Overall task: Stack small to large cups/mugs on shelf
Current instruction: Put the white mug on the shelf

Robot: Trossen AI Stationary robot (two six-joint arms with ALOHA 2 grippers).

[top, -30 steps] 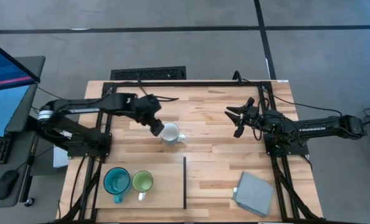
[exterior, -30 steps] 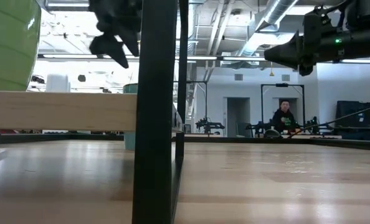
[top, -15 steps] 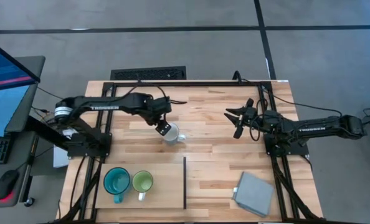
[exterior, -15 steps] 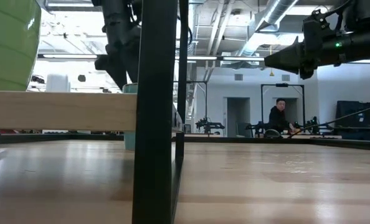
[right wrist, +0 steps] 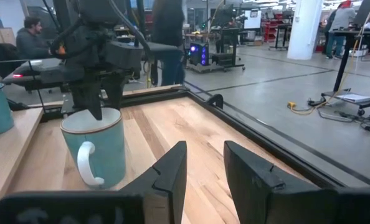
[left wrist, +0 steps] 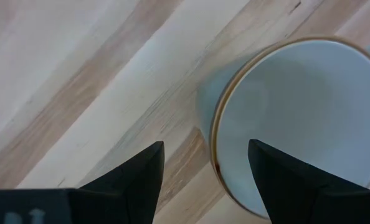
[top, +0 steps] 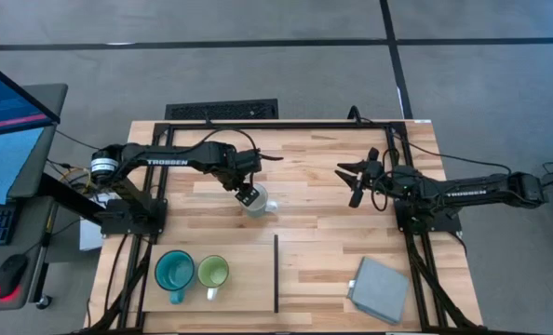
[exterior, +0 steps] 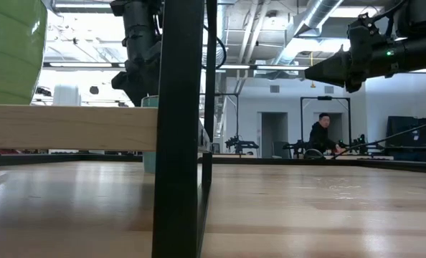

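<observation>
- Butcher-block counter [top: 314, 219] under both arms, grey floor around it; lab room behind, with a person seated far off in the low view.
- Left claw [top: 247, 194] is down over the white mug [top: 256, 202] near mid-counter. Left wrist view shows its two fingers [left wrist: 132, 174] spread, straddling the rim: one outside the wall, one over the inside. Released, not yet clenched on anything.
- White mug stands upright, handle [right wrist: 87, 165] on the side facing the right arm.
- Teal mug [top: 175, 271] and light green mug [top: 212, 272] sit side by side on the shelf [top: 244, 279] at the front-left corner of the counter, just beside each other.
- Right claw [top: 356, 179] hangs over the right half of the counter, fingers parted, holding nothing, waiting.
- My read: rim pinch on the white mug is next.
- Risks: thin wall pinch may let the mug swing or slip when lifted; a finger landing on the rim would tip it; the carry ends close to the two shelved mugs, so a low approach could knock them.
- Grey-blue pad [top: 379, 288] at the front-right is clear of the path.
</observation>
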